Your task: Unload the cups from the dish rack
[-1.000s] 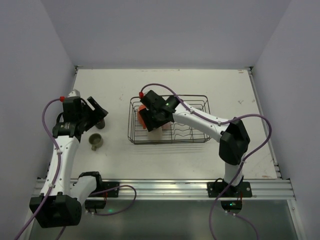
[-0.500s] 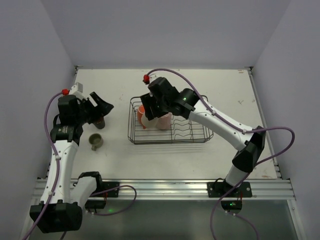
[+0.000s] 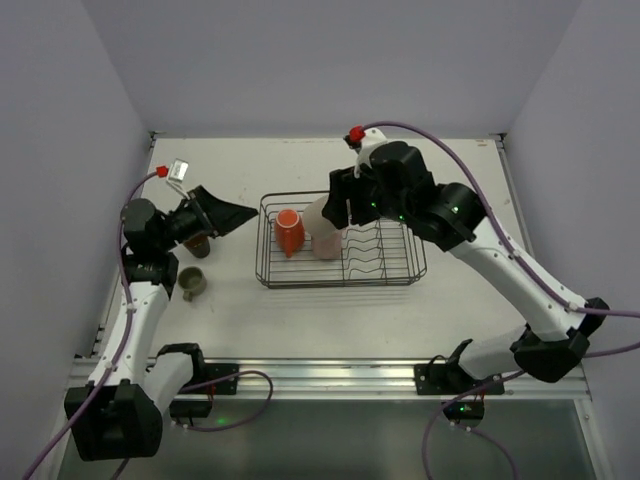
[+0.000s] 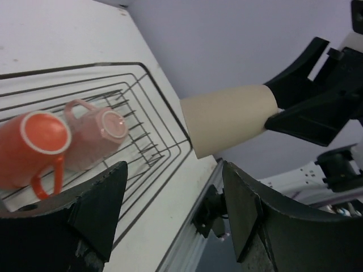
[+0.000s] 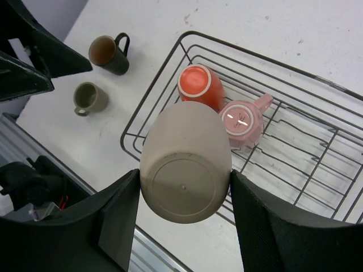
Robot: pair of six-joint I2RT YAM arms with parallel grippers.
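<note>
Our right gripper pinches the cream cup high above the dish rack mid-desk, likely to clear its wires. The orange cup and pink cup lie inside; our left gripper hovers spread near the left edge.

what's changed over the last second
The right gripper, jaws shut on the cream cup, has lifted it up out of the dish rack. The left gripper, open, swung up and toward the rack. The orange cup and pink cup stay in the rack; the olive cup and dark cup sit where they were beside it.
</note>
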